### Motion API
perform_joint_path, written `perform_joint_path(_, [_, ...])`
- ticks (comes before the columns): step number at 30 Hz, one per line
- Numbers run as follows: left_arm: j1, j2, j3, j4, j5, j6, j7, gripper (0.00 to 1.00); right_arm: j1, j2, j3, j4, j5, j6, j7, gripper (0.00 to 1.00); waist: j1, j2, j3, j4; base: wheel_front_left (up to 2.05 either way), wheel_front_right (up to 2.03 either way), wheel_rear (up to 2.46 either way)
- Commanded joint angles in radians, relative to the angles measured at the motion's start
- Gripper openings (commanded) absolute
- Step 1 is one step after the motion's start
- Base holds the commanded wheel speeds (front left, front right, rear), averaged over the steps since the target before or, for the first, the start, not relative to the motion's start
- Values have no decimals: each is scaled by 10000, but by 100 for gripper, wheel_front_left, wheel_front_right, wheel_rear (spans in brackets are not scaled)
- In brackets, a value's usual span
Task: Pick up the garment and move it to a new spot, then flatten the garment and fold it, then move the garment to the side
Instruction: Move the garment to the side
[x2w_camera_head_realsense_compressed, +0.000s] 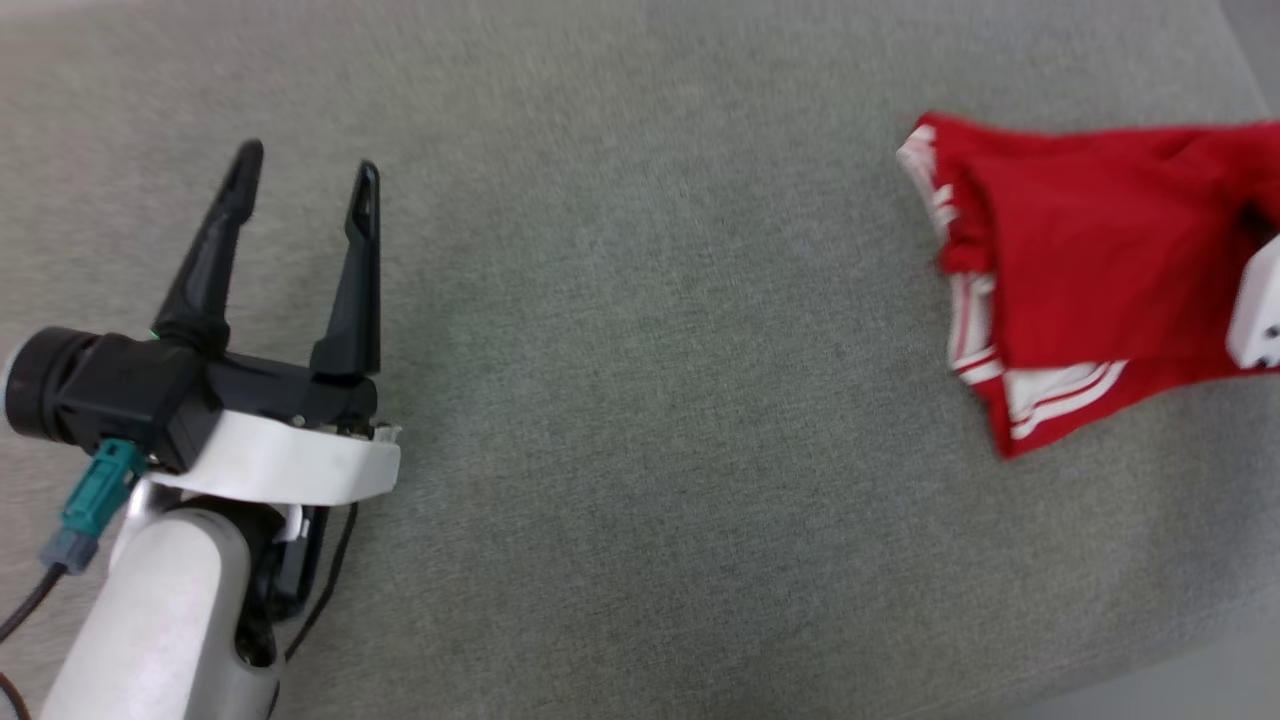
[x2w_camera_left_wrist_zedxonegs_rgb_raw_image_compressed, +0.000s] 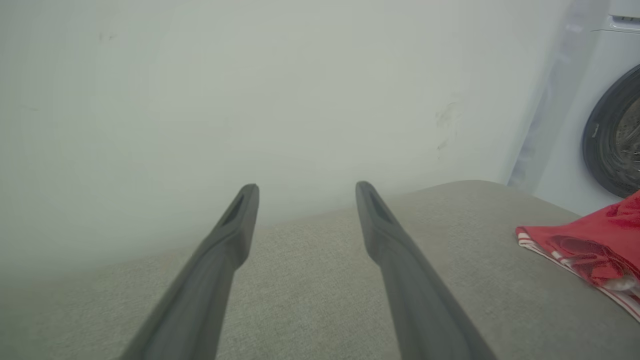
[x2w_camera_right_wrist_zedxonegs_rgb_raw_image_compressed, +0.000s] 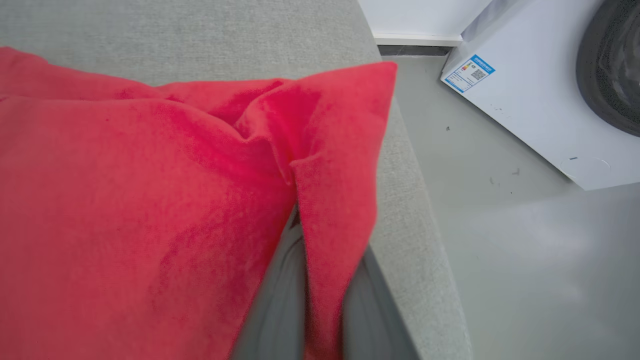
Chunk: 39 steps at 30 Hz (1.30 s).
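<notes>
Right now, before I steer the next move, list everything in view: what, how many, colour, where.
garment: one, red with white striped trim, roughly folded at the cushion's right end
cushion: one, grey fabric, under the garment
washing machine: one, white with a dark round door, on the floor past the cushion's right end
label: one, blue and white, on the washing machine
floor: grey, beside the cushion
wall: white, behind the cushion
left gripper: one, dark fingers, open, over bare cushion at the left
right gripper: one, dark fingers, shut on a fold of the garment
</notes>
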Motion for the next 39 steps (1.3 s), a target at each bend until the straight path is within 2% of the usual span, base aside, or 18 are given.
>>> perform_joint_path(1, [-169,105,27,-81,58,-31,58,100,-293,-54,-231,107,-120,-11,-109,0,-1,0,713,-375,0,0,0])
perform_joint_path(4, [-454,265,7,-392,159,-71,278,100,-700,-105,-1139,475,-686,-11,-533,0,-1,0,1207,-341,0,0,0])
perform_joint_path(5, [-652,412,-16,-593,232,-118,448,100,-1035,-32,-2036,731,-1205,-11,-1013,0,-1,0,1606,-277,0,0,0])
perform_joint_path(11, [-1038,493,-164,-762,291,-231,592,100,-1311,343,-3730,1203,-2120,-11,-2084,0,-1,0,2067,-10,0,0,0])
perform_joint_path(12, [-1066,489,-176,-741,285,-234,586,100,-1302,418,-3971,1299,-2285,-11,-2256,16,-1,0,2088,25,0,0,0])
perform_joint_path(13, [-1080,483,-184,-706,270,-230,574,100,-1273,483,-4153,1393,-2462,-11,-2390,44,-1,0,2102,58,0,0,0])
perform_joint_path(14, [-1085,470,-186,-664,253,-222,546,100,-1256,559,-4388,1489,-2596,-11,-2554,100,-1,0,2108,89,0,0,0])
perform_joint_path(21, [-928,345,-220,-275,118,-191,254,100,-1220,815,-6008,1467,-3907,-9,-3781,100,-1,0,1762,260,0,0,0])
perform_joint_path(24, [-784,242,-215,-30,30,-146,69,100,-1145,1006,-6296,1253,-4339,-11,-4123,100,-1,0,1378,305,0,0,0])
perform_joint_path(31, [-94,-129,-127,637,-287,112,-440,100,-416,1799,-5876,225,-4718,-11,-4516,100,-1,0,178,479,0,0,0])
perform_joint_path(39, [804,-484,104,1495,-671,383,-892,100,1774,3114,-4782,-1798,-4266,-9,-4369,100,-1,0,-1198,1125,0,0,0])
